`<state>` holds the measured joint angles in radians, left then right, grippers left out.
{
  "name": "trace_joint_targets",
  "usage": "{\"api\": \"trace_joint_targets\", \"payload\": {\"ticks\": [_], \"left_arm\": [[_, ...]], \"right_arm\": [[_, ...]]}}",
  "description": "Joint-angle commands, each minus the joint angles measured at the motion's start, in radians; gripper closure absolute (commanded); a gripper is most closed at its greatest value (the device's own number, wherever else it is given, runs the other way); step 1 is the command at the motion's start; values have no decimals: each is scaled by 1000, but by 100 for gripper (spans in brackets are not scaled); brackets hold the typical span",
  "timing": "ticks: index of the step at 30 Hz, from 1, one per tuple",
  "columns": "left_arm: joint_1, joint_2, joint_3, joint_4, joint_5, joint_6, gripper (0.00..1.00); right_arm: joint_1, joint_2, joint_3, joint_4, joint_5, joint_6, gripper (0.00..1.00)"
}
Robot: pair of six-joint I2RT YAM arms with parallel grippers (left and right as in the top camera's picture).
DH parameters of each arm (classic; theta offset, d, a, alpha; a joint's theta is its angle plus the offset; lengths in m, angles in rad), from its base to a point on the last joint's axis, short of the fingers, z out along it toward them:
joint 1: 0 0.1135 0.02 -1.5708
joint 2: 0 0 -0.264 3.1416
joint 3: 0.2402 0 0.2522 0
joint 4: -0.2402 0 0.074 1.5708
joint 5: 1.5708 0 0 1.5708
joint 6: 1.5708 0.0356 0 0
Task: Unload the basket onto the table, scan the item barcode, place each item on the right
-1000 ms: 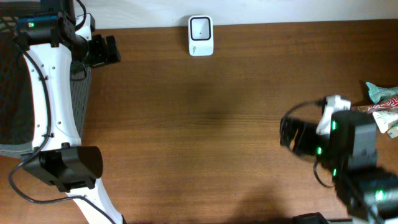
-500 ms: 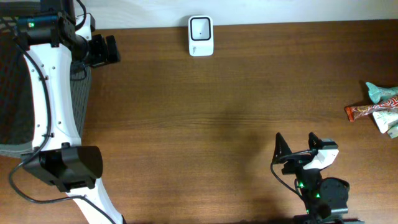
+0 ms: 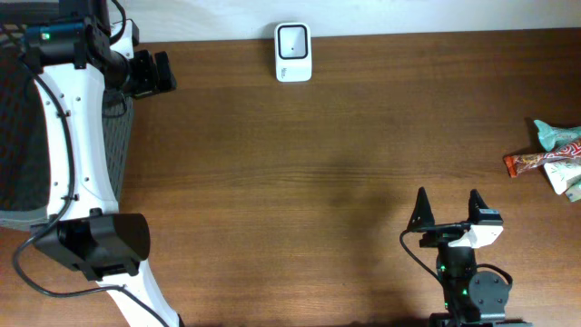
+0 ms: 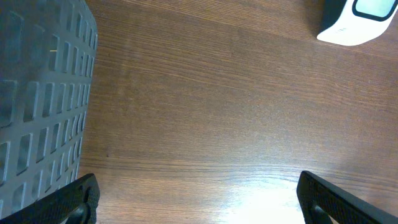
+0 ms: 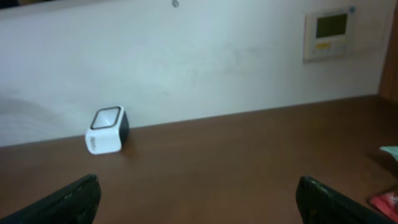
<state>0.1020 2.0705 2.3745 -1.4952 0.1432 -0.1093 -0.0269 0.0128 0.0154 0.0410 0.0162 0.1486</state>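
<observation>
The white barcode scanner [image 3: 292, 52] with a dark window stands at the table's back edge; it shows in the left wrist view [image 4: 360, 22] and in the right wrist view [image 5: 107, 129]. Snack items lie at the right edge: a red bar [image 3: 536, 162] and a teal packet [image 3: 556, 134], with their edges visible as a red bar [image 5: 387, 203]. My right gripper [image 3: 447, 209] is at the front of the table, open and empty [image 5: 199, 202], pointing toward the back wall. My left gripper [image 3: 152, 74] hangs open and empty [image 4: 199, 205] at the back left, beside the basket.
A grey mesh basket [image 3: 116, 136] stands at the left edge, also seen as a slotted wall [image 4: 37, 106]. A wall panel with a small display [image 5: 329, 31] hangs behind the table. Brown tabletop [image 3: 309, 182] lies between scanner, snacks and grippers.
My right arm swung away from the snacks at the right edge back to the front of the table and now points toward the back wall. The left arm has not moved.
</observation>
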Motion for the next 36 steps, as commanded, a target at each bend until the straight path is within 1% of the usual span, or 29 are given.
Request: {"api": "trace_joint_targets", "payload": {"ticks": [1,2,8,36], "left_arm": [[3,-4,0,2,6,10,1],[3,-4,0,2,6,10,1],[3,-4,0,2,6,10,1],[3,-4,0,2,7,10,1]], "right_arm": [[-8,-10,-10,-95,42,-26,1],[-8,-10,-10,-121,40,-31,2],[-8,-10,-10,-121,37,-166,1],[-6,-9,-10,-121,15,-167,1]]}}
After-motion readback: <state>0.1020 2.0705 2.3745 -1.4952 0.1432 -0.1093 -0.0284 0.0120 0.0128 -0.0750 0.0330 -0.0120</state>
